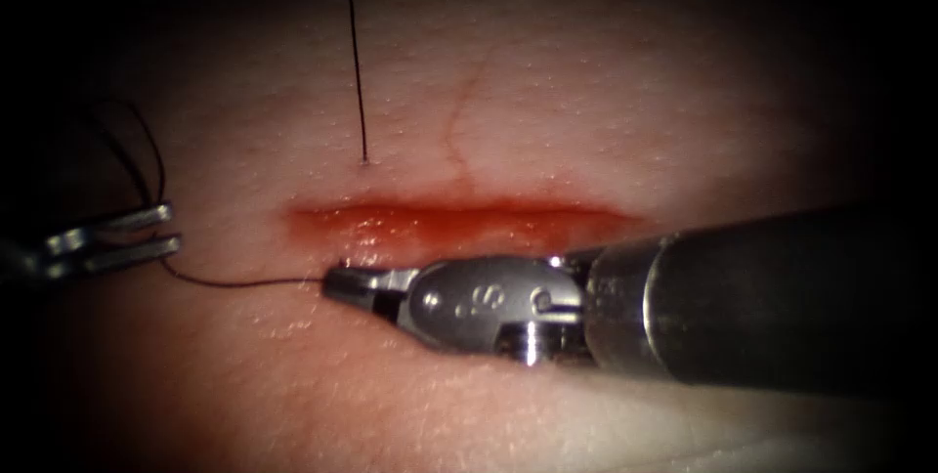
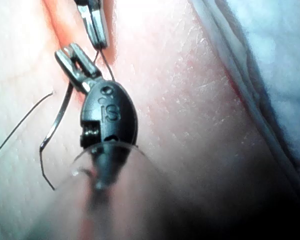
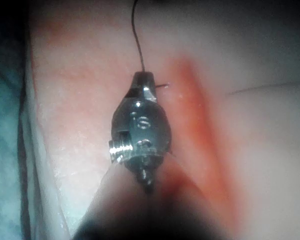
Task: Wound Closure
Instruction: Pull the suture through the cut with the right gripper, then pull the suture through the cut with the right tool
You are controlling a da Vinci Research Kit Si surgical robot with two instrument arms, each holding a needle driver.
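Right hand [image 1: 337,283] closed on thin dark thread [image 1: 244,283] at near edge of red horizontal cut [image 1: 459,219] in pale tissue [image 1: 586,92]. Left hand [image 1: 168,229] parted slightly — gripping curved steel needle [image 2: 60,117], clear of tissue.

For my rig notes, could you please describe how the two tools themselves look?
The right tool has a thick dark cylindrical shaft, a silvery rounded wrist stamped "S" with dots, a threaded screw and short tapered metal jaws. The left tool has two flat, slim silvery jaws; its wrist view shows a dark oval housing marked "iS".
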